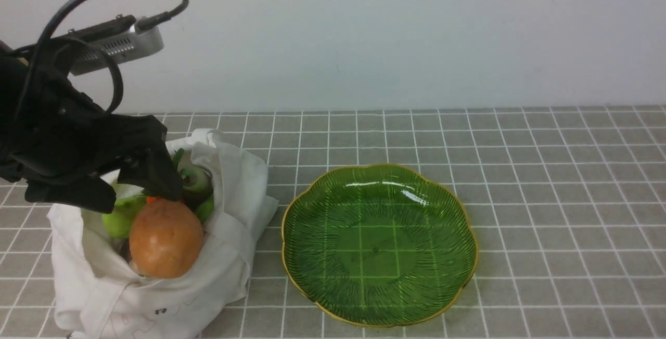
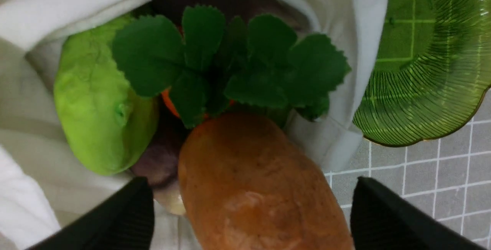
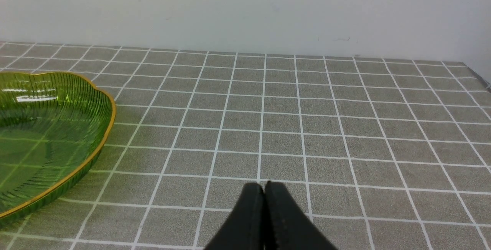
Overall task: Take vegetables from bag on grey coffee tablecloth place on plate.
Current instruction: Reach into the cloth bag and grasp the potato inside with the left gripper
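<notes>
The white bag [image 1: 223,224] stands open on the grey coffee tablecloth [image 1: 546,198] at the left. The vegetables fill it: a brown-orange potato [image 1: 165,239] on top, a light green piece [image 1: 118,219] and a darker green one [image 1: 197,180] behind. My left gripper [image 1: 130,188] hovers over the bag mouth. In the left wrist view it [image 2: 251,179] is open, its fingers wide on either side of the potato [image 2: 253,188], with carrot leaves [image 2: 230,62] and the light green piece [image 2: 99,115] beyond. The green plate [image 1: 379,245] lies empty to the bag's right. My right gripper [image 3: 264,188] is shut over bare cloth.
A pale wall runs along the back edge of the tablecloth. The plate [image 3: 38,127] lies off to one side of the right gripper. The left arm's cable and wrist camera [image 1: 117,42] rise above the bag.
</notes>
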